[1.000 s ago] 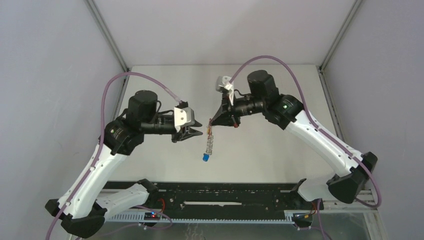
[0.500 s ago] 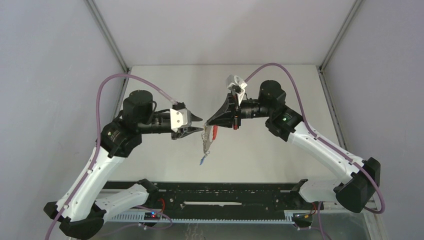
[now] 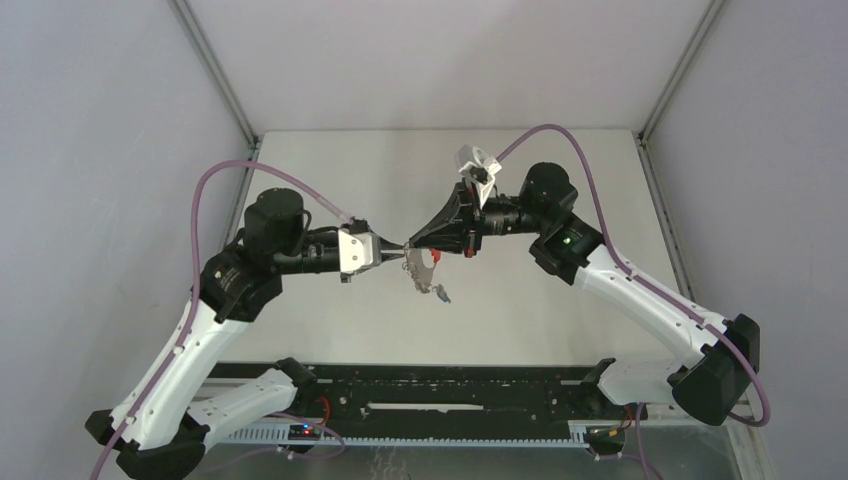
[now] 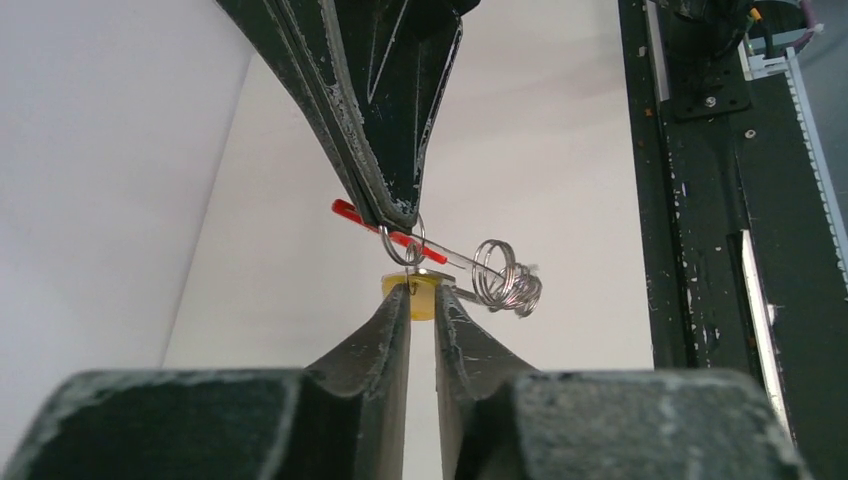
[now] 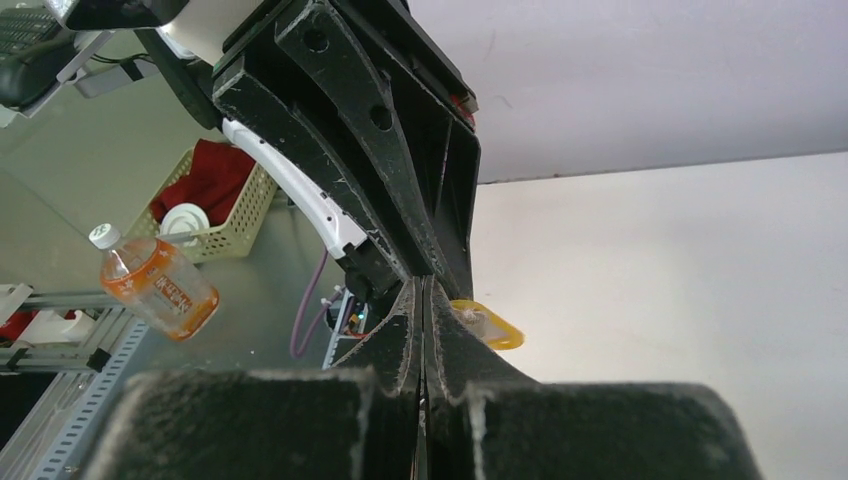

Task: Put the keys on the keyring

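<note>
My two grippers meet tip to tip above the middle of the table. The right gripper (image 3: 413, 244) is shut on the metal ring of the keyring (image 4: 392, 228). From the ring a red tag and a cluster of grey coils (image 4: 506, 281) trail off. The left gripper (image 4: 420, 293) is still closing at the yellow-headed key (image 4: 421, 300), which sits right under the ring. That key (image 5: 489, 326) also shows beside the right fingers in the right wrist view. In the top view the chain (image 3: 424, 274) hangs below the tips. A small bluish key (image 3: 443, 296) sits at its lower right end.
A black rail (image 3: 430, 395) runs along the near table edge between the arm bases. Grey enclosure walls stand left, right and behind. Off the table, an orange-labelled bottle (image 5: 155, 285) and a basket holding something red (image 5: 215, 195) show in the right wrist view.
The left gripper has nearly closed at the yellow key. The hanging chain with the blue key swung up and to the right.
</note>
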### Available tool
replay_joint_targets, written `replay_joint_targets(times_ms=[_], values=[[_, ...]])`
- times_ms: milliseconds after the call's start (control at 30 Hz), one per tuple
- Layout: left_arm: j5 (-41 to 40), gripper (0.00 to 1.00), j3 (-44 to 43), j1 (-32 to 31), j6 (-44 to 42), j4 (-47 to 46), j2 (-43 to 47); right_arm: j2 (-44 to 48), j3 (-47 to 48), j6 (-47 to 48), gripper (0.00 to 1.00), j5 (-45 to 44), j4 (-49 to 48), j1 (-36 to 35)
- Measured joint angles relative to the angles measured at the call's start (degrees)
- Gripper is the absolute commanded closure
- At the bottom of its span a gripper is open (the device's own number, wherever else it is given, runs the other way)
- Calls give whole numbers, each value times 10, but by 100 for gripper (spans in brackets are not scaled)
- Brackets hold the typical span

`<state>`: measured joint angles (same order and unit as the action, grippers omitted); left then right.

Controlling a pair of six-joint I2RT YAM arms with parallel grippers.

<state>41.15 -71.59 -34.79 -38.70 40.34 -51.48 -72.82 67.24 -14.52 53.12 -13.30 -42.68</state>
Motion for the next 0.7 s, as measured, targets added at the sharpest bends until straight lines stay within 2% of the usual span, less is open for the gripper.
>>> replay_joint_targets(times_ms=[267, 700], values=[[0, 93, 7, -1, -14, -4, 6, 0, 0, -7, 100, -1, -4, -5], [-30, 97, 44, -37, -78, -4, 33, 0, -19, -32, 100, -24, -48, -16]])
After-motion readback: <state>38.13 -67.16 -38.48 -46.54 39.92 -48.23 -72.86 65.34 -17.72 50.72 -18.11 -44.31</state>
